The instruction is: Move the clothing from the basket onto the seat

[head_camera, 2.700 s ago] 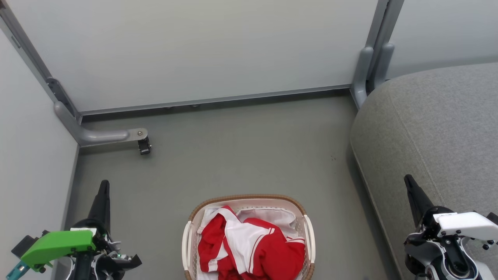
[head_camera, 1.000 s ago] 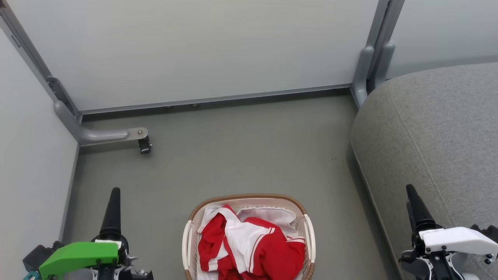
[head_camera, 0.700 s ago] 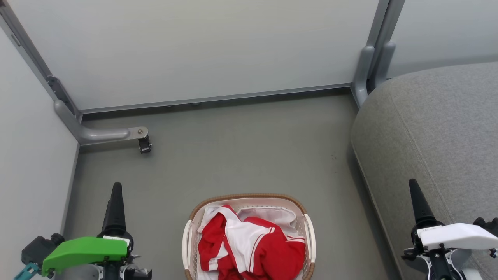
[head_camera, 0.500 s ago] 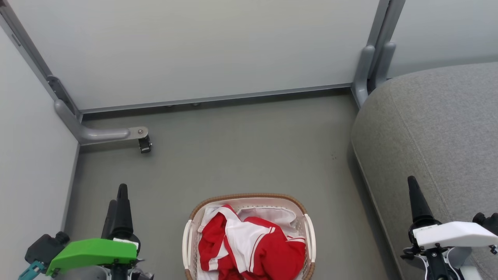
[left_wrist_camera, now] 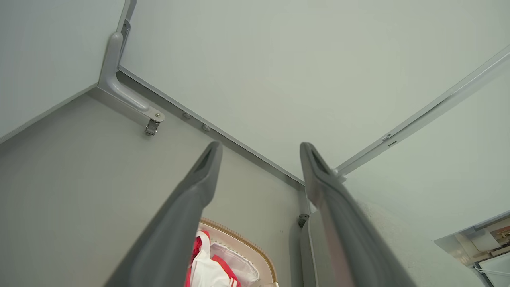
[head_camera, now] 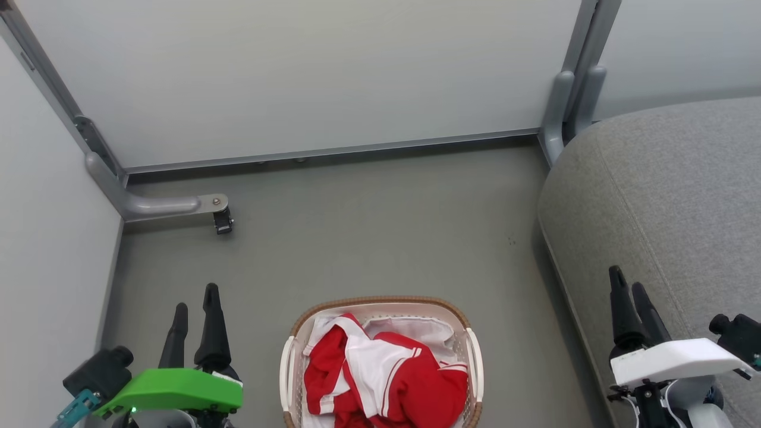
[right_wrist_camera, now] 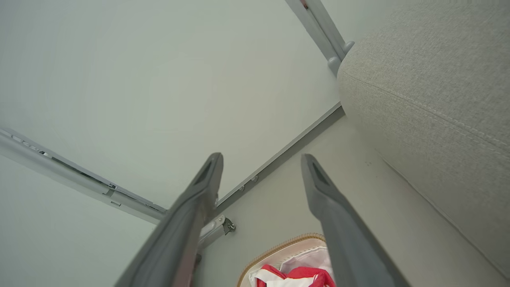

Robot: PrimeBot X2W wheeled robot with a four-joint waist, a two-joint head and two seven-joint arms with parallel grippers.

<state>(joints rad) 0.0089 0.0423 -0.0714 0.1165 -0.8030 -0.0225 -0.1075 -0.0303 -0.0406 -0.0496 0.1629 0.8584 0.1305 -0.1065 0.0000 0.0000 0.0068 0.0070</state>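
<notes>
The red-and-white clothing (head_camera: pixel 380 374) lies crumpled in the cream basket (head_camera: pixel 380 304) with its brown rim, on the floor at the bottom centre of the head view. To the right rises the big grey seat (head_camera: pixel 666 190). My left gripper (head_camera: pixel 195 297) hangs open left of the basket, fingers pointing away from me. At the lower right my right gripper (head_camera: pixel 628 279) is open above the seat's front edge. The left wrist view catches the clothing (left_wrist_camera: pixel 205 271) and basket (left_wrist_camera: pixel 243 241) between its spread fingers. In the right wrist view the basket (right_wrist_camera: pixel 279 249), clothing (right_wrist_camera: pixel 303 277) and seat (right_wrist_camera: pixel 434 91) appear.
Pale partition walls close off the back and left. A grey metal bracket foot (head_camera: pixel 172 205) with a small black caster sticks out onto the floor at the left. A grey post (head_camera: pixel 565 101) stands in the back right corner beside the seat. Bare grey floor (head_camera: pixel 368 232) lies beyond the basket.
Both grippers have opened, so each now shows two separate fingers instead of one. The left gripper has shifted right, toward the basket. Basket and clothing are unmoved.
</notes>
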